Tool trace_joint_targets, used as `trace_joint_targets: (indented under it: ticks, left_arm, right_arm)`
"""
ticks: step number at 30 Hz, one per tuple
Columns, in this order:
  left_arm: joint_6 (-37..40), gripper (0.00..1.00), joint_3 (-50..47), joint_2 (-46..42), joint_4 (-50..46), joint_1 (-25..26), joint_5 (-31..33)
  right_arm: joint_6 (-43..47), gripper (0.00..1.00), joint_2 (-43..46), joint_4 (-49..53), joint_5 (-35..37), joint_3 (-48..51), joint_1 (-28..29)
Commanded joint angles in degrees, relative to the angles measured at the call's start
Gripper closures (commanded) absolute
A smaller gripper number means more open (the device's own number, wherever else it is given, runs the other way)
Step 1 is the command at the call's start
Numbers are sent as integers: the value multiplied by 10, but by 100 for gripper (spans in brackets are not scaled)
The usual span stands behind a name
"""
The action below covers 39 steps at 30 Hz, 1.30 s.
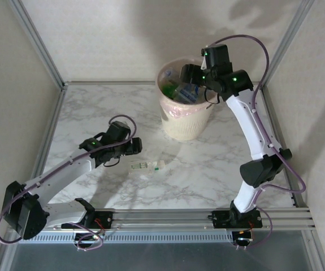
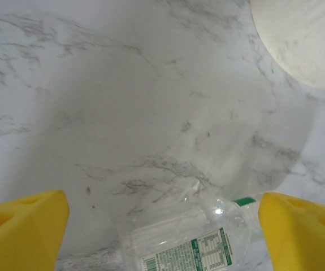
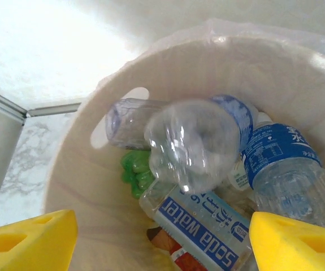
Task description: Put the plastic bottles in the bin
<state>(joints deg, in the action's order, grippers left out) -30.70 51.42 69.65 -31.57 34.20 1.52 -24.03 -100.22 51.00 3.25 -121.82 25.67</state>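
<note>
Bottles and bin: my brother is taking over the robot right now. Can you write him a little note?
Left gripper: open, above the table bottle, which lies on its side; not gripping it.
Right gripper: open above the bin, holding nothing.
Done: several bottles are in the bin, a clear bottle on top and a Soda water bottle under it.
Left to do: grab the table bottle and drop it in the bin.

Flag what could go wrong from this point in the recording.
1. The table bottle lies on its side, cap end off-centre below the open left gripper; closing may roll it away.
2. The bin looks fairly full; the clear bottle under the open right gripper might bounce out.
</note>
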Motion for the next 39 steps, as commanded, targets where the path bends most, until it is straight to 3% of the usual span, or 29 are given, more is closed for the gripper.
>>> trace_joint_targets:
  ticks: [1, 14, 19, 29, 39]
  left_arm:
    - [35, 12, 22, 28, -4, 29, 9]
    - [100, 6, 54, 104, -32, 78, -5]
    - [134, 1, 59, 154, -44, 101, 2]
    - [159, 1, 40, 196, -38, 116, 19]
    - [115, 1, 23, 180, -56, 139, -50]
  right_arm:
    - [12, 21, 61, -6, 9, 24, 6]
    - [6, 23, 222, -16, 38, 195, 9]
    - [-3, 23, 247, -7, 41, 225, 9]
    - [-13, 22, 271, 12, 37, 253, 9]
    - [-27, 17, 297, 19, 43, 289, 9]
